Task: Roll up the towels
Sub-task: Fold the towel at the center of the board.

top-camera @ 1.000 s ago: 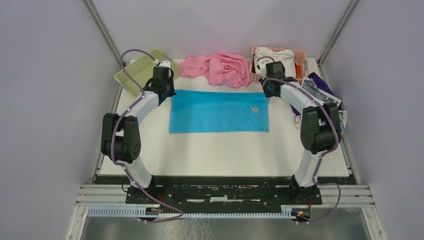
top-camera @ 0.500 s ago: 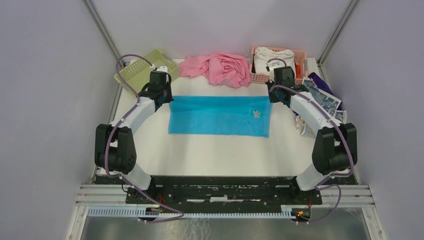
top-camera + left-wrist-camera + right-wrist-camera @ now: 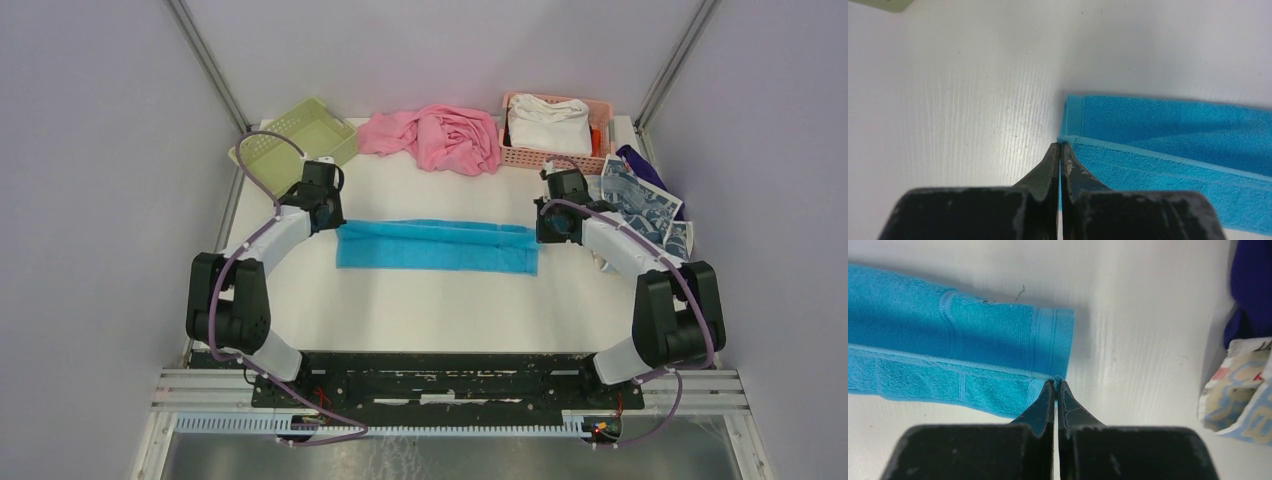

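Observation:
The plain bright blue towel (image 3: 437,247) lies folded into a long narrow strip across the middle of the table. My left gripper (image 3: 336,224) is shut on its upper layer's left corner; in the left wrist view the gripper (image 3: 1060,145) pinches the hem of the blue towel (image 3: 1173,150). At the right end, my right gripper (image 3: 540,233) is shut on the other corner, and the right wrist view shows the gripper (image 3: 1055,382) clamping the blue towel (image 3: 948,335). A white towel with dark blue print (image 3: 640,197) and a cream lettered towel (image 3: 1243,400) lie at the right edge.
A green basket (image 3: 290,140) sits at the back left. A large pink cloth (image 3: 440,135) is heaped at the back centre. A pink basket (image 3: 520,156) holding a white cloth (image 3: 548,112) stands at the back right, with a purple cloth (image 3: 640,165) beside it.
Both grippers have drawn the blue towel's far edge toward the near side, folding the flat towel over itself into a narrow strip.

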Tool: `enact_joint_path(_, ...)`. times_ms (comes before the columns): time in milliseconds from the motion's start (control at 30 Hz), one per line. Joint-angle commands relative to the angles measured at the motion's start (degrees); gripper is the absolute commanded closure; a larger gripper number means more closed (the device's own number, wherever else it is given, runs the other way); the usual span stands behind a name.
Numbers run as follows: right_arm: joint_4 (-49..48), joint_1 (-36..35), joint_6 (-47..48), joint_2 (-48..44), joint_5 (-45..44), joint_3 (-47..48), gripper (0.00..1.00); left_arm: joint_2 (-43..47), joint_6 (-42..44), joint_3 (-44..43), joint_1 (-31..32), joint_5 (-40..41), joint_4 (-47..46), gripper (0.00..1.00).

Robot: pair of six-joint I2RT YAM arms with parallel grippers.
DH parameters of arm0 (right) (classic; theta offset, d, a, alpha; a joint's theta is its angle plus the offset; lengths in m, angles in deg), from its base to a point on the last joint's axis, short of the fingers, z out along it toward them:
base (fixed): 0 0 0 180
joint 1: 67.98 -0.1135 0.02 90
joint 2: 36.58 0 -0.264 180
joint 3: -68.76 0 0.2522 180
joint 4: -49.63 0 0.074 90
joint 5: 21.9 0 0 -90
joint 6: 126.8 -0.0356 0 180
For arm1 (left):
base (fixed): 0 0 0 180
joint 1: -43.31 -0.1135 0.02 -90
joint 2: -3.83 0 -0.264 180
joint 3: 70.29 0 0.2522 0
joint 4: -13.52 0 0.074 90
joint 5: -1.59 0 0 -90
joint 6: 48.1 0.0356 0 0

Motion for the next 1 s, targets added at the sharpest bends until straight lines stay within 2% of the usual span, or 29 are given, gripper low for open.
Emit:
enact_joint_path(0,-1.19,0.07,-4.14,0.87,0.16,-1.51,0.99,0.13,-2.67,0.36,-0.18,1.97,1.09,0.97)
enact_joint_path(300,-0.20,0.08,-5.55,3.39,0.60,-1.83,0.99,-1.76,-3.63,-0.42,-0.08,1.02,4.33,0.97)
enact_joint_path(400,-0.48,0.09,-5.46,2.92,1.60,-2.26,0.97,-0.89,-4.64,0.23,0.04,0.59,4.60,0.92)
enact_joint_path(567,0.77,0.07,-5.68,1.90,3.51,-2.46,0.84,2.70,-7.82,2.68,-0.04,-0.17,5.22,0.77)
enact_joint_path(700,2.05,0.07,-5.97,-1.20,4.05,-3.43,0.72,10.78,-11.84,6.83,-0.08,0.40,5.39,0.56)
enact_joint_path(833,3.25,0.06,-6.73,-5.41,7.04,-4.38,0.60,20.76,-17.20,13.02,-0.08,0.24,4.65,0.42)
enact_joint_path(967,4.13,0.08,-7.27,-9.02,6.44,-6.34,0.53,28.23,-23.19,18.39,-0.12,-0.89,3.91,0.31)
